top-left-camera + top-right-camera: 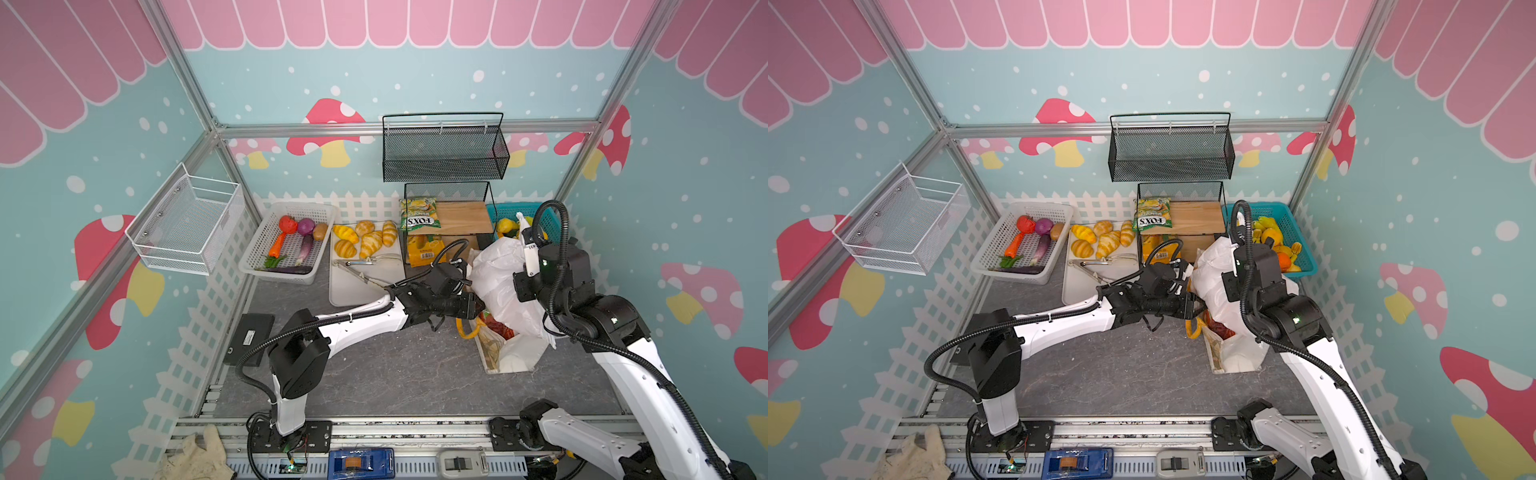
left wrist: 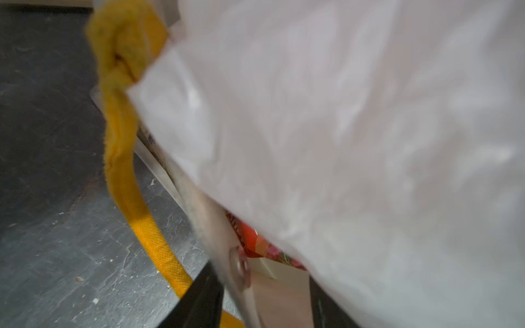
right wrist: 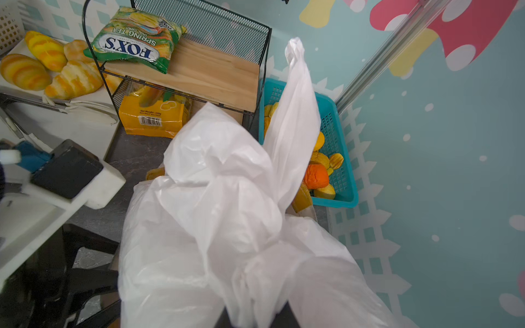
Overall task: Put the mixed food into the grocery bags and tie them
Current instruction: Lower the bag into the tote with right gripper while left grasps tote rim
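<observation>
The right gripper (image 1: 528,254) is holding its jaws fully closed. In the right wrist view the white plastic bag (image 1: 500,286) is bunching exactly where they sit, so they appear to be pinching the gathered plastic, though the plastic is hiding them. The bag is hanging right of centre in both top views. Its long axis is running from a loose loop handle (image 3: 295,54) pointing toward the upper frame down to the tote (image 1: 485,351), which is lying on the worktop (image 1: 374,374).

The left gripper (image 1: 477,306) is reaching in from the left, against the bag's lower left edge. In the left wrist view its jaws are standing partly apart with the tote's rim (image 2: 176,181) passing between them, not visibly pinched. A red snack packet (image 2: 250,241) is showing inside the tote under the plastic. The yellow handle (image 2: 122,147) is lying just left of these jaws, so the left arm is likely the nearer one for gathering the tote's mouth.
</observation>
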`<state>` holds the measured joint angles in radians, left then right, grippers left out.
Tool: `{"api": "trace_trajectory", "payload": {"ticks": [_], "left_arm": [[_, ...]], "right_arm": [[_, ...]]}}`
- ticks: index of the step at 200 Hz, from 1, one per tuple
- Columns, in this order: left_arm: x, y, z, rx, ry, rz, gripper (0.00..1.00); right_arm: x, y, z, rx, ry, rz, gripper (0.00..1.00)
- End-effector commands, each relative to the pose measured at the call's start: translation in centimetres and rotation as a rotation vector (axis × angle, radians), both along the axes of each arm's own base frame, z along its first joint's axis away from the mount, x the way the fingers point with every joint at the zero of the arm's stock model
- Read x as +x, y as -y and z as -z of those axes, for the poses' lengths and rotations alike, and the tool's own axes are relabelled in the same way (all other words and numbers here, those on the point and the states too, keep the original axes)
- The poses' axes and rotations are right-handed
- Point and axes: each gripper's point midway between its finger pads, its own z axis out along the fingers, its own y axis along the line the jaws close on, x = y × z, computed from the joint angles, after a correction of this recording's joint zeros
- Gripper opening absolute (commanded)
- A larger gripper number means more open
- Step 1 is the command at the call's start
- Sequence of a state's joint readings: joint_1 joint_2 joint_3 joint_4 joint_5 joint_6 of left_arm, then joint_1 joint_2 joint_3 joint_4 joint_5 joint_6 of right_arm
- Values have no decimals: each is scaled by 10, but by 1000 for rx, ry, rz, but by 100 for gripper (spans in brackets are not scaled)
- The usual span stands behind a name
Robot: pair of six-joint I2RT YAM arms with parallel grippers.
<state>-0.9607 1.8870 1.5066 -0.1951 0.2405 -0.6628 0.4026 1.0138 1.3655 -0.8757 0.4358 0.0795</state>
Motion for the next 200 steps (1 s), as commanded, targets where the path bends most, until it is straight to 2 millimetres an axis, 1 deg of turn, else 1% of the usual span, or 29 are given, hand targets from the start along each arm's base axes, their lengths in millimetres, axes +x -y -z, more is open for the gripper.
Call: {"api": "trace_trajectory", "payload": {"ticks": [1,12,32,46,54,85,110,132,153,167,183,193,200], "left_arm": [[-3,1,-5,-41,-23,-3,36],[-3,-1,-5,-55,-35,-2,27],[-2,-7,-7,-90,-51,-8,13],[-1,-9,-14,-130,-50,-8,4],[-2,-9,-20,-150,-46,-4,0],[-4,-11,-39,-204,-18,13,0],[-8,-10,-55,-260,-10,32,0],[-13,-11,-70,-304,-5,47,0],[-16,-16,-86,-345,20,48,0],[-17,-20,-97,-381,36,43,0],[-18,-23,-111,-426,51,42,0],[-17,-24,-115,-439,59,41,0],[-18,-23,-114,-436,61,46,0]], "right_arm": [[15,-9,26,22,-67,-54,0],[21,-9,44,25,-119,-55,0],[29,-19,78,66,-205,-78,0],[30,-26,99,99,-260,-89,0],[31,-27,112,112,-286,-82,0],[26,-35,162,181,-393,-74,0],[20,-28,200,195,-467,-26,0],[23,-21,209,188,-490,15,0],[26,-18,215,231,-493,34,0],[26,-18,225,269,-517,51,0],[23,-29,237,337,-556,17,0],[20,-35,242,380,-565,3,0],[17,-39,247,408,-573,-4,0]]}}
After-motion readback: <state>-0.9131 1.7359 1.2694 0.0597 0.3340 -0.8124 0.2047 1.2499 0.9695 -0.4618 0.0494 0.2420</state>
